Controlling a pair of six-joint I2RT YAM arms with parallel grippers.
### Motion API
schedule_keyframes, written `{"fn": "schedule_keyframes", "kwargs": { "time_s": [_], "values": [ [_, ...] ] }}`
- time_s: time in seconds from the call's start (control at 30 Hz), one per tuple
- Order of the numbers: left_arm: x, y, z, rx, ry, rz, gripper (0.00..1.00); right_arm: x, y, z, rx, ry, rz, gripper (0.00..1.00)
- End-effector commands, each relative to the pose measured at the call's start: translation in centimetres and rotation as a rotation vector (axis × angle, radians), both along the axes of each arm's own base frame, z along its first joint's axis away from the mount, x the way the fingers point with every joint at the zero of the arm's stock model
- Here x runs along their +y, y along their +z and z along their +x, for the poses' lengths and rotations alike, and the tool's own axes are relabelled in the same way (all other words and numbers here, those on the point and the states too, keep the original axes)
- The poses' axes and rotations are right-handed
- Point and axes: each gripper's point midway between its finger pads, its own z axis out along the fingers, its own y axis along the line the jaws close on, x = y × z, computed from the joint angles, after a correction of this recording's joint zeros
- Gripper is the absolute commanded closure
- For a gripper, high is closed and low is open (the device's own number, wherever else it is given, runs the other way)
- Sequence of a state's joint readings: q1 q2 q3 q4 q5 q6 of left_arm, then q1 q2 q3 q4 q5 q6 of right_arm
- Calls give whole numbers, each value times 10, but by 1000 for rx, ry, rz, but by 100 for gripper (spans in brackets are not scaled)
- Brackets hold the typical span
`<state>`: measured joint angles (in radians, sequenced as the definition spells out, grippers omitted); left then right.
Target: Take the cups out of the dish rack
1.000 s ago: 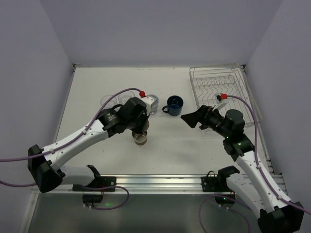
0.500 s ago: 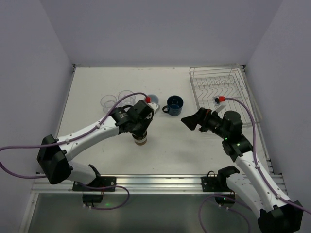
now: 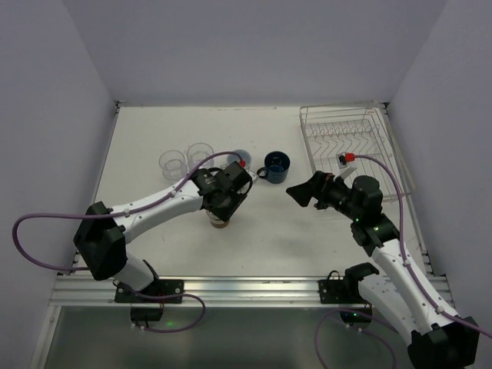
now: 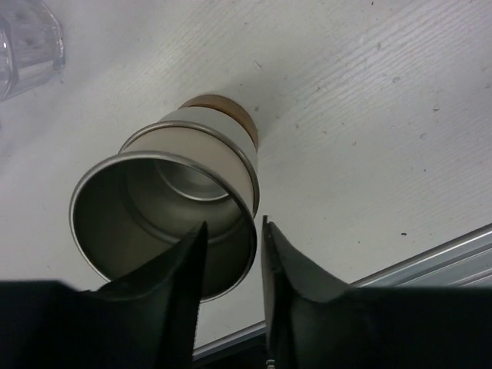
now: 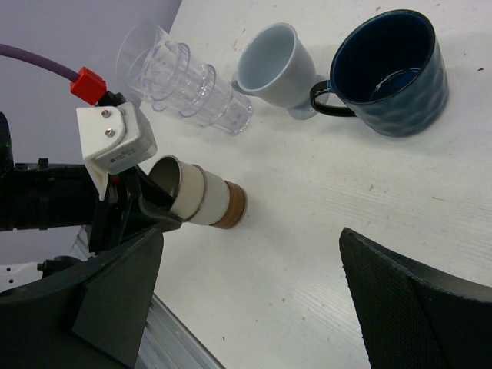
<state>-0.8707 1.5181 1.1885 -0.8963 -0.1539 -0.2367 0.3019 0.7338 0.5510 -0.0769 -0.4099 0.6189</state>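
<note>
Releasing: left claw (image 4: 234, 227) jaws have just parted around rim of stacked cream cups (image 4: 207, 154), one finger inside, one outside, pinch gone. Stack stands on desk (image 4: 369, 115) near blue mug (image 3: 276, 165) and glass tumblers (image 3: 184, 158). Right claw (image 5: 250, 246) wide open, empty. Dish rack (image 3: 346, 127) looks cup-free, so unload likely near done.

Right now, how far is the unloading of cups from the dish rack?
Nearly done. The dish rack looks empty where visible; glasses, blue mug and pale cup stand on the table. In hand: left fingers straddle the rim of the cream cup. Left: release it.
</note>
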Motion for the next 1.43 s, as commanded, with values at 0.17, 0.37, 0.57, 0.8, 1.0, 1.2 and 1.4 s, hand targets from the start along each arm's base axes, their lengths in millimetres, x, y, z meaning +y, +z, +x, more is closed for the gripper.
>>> {"fn": "schedule_keyframes", "kwargs": {
  "time_s": [0.17,0.37,0.57,0.8,1.0,1.2,1.4],
  "values": [
    [-9,29,13,-80,-10,-5,35,0,6,2,-41,4,-4,1],
    [-20,63,27,-177,21,-90,17,-1,20,0,-80,5,5,1],
    [-34,144,47,-398,66,-323,4,-8,45,-9,-156,-18,13,1],
    [-6,277,27,-747,97,-765,3,-34,96,-34,-316,-122,19,1],
    [57,312,5,-938,226,-885,2,-71,133,-60,-462,-278,20,1],
    [98,297,-7,-1003,342,-904,1,-102,144,-83,-570,-409,16,1],
    [107,292,-9,-1015,362,-899,0,-105,142,-81,-563,-431,24,1]
  ]
}}
